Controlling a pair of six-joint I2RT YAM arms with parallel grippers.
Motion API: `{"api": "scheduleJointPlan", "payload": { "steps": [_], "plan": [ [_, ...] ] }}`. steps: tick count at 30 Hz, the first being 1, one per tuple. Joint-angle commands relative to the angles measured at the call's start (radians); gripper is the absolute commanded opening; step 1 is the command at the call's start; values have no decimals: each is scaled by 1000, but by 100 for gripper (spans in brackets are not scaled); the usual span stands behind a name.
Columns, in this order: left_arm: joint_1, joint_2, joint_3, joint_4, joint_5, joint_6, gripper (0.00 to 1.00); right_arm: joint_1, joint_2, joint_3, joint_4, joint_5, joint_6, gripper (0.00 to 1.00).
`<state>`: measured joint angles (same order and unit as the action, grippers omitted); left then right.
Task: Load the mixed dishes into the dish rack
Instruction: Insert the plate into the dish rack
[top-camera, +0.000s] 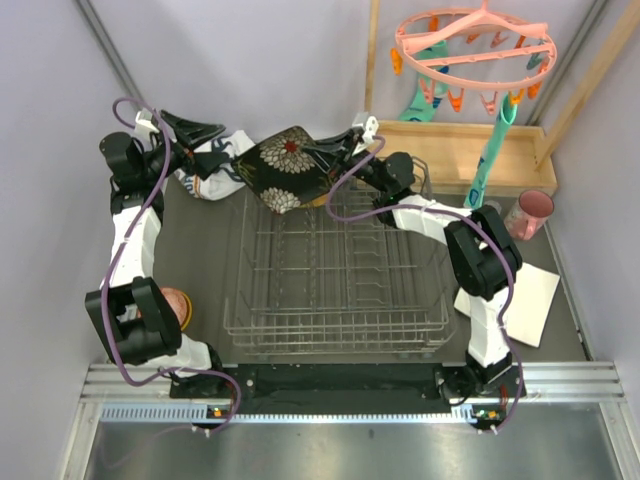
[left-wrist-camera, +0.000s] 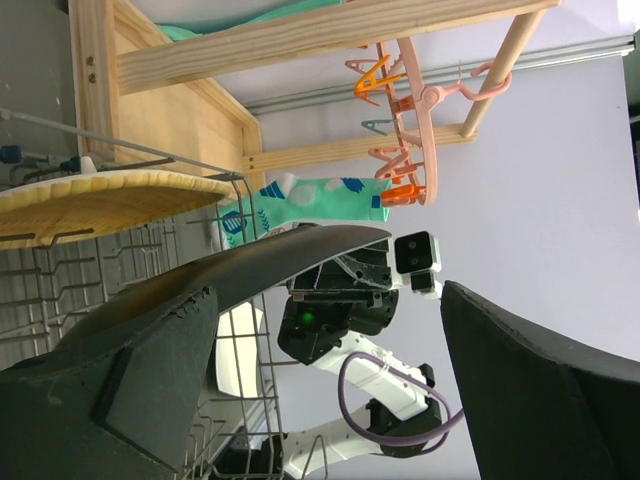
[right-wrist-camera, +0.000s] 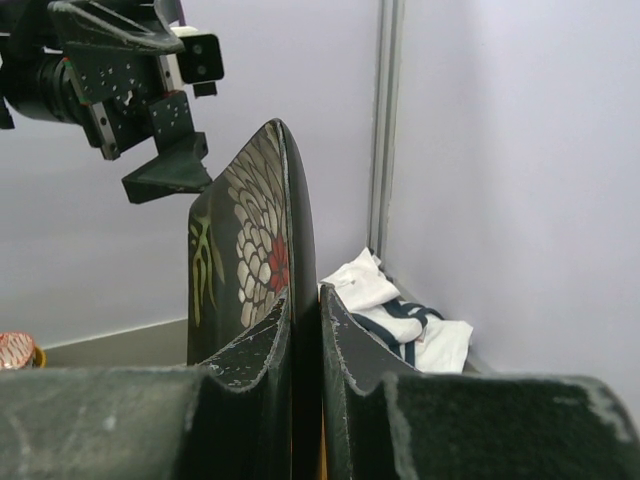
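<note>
Clamped on the black floral square plate (top-camera: 285, 168), the right gripper (right-wrist-camera: 305, 300) holds it on edge above the dish rack's (top-camera: 340, 345) eleven o'clock corner. The left gripper (top-camera: 225, 140) gapes empty alongside. Only the yellow plate (left-wrist-camera: 100, 195) seems racked. The orange bowl (top-camera: 175, 305) at eight o'clock, the pink cup (top-camera: 532, 212) at two and the pale plate (top-camera: 530, 300) at four lie outside.

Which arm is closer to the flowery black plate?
Right. The right tool grips the plate by its edge; the left tool hangs open at the opposite side.
</note>
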<state>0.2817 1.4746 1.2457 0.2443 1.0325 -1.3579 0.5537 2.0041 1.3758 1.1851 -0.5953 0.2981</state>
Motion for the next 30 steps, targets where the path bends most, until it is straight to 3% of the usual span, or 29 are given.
{"api": "scheduleJointPlan", "payload": {
  "steps": [1,15,30],
  "plan": [
    [8,4,31,72,18,-4,97,15,-47,63,421,-12,-48,0],
    [7,26,32,82,29,-3,96,20,47,86,423,-58,-88,0],
    [7,23,18,92,31,-7,97,48,-30,-110,424,-87,-83,0]
  ]
}}
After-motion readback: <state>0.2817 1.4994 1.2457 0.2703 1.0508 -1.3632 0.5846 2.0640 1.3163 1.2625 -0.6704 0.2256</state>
